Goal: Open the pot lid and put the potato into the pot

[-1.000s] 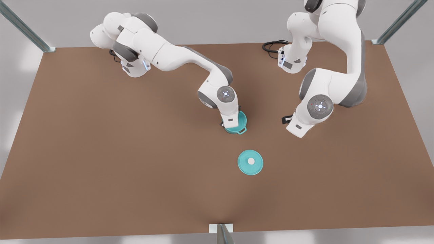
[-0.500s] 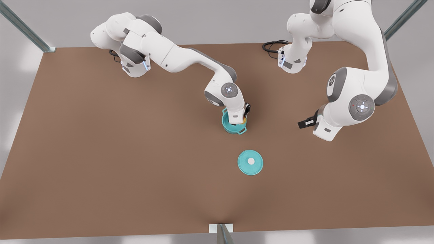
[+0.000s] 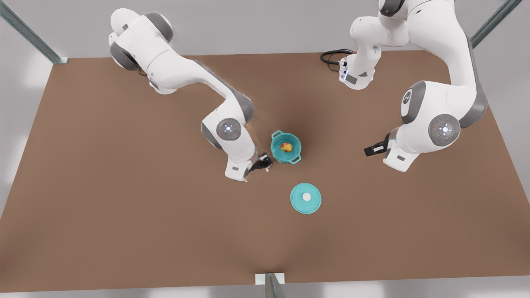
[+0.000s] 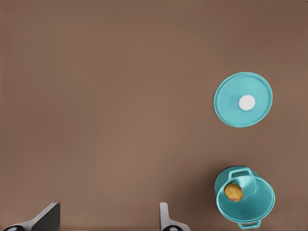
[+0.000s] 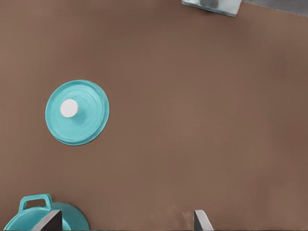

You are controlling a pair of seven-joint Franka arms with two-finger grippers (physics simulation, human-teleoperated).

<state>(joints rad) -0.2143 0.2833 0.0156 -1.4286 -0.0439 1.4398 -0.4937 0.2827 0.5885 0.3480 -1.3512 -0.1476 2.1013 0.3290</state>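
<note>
The teal pot (image 3: pixel 275 150) stands mid-table, uncovered, and the yellow-and-red potato (image 3: pixel 286 146) lies inside it. From the left wrist view I see the potato (image 4: pixel 234 192) resting against the pot's (image 4: pixel 255 204) inner wall. The pot lid (image 3: pixel 305 198) lies flat on the table, apart from the pot on the near side, white knob up. My left gripper (image 3: pixel 261 163) hovers just off the pot on the front view's left, open and empty (image 4: pixel 106 222). My right gripper (image 3: pixel 372 150) waits open on the front view's right (image 5: pixel 126 222). Its wrist view takes in the lid (image 5: pixel 77 112) and the pot (image 5: pixel 24 220).
A metal bracket (image 3: pixel 269 279) sits at the table's near edge, also seen as a bracket (image 5: pixel 211 6) from the right wrist. Black cables (image 3: pixel 331 56) lie by the arm base at the back. Frame posts rise at the far corners. Bare brown table surrounds pot and lid.
My left gripper drew back from over the pot toward the front view's left, leaving the potato inside. The right arm swung rightward a second ago and has stayed still since.
</note>
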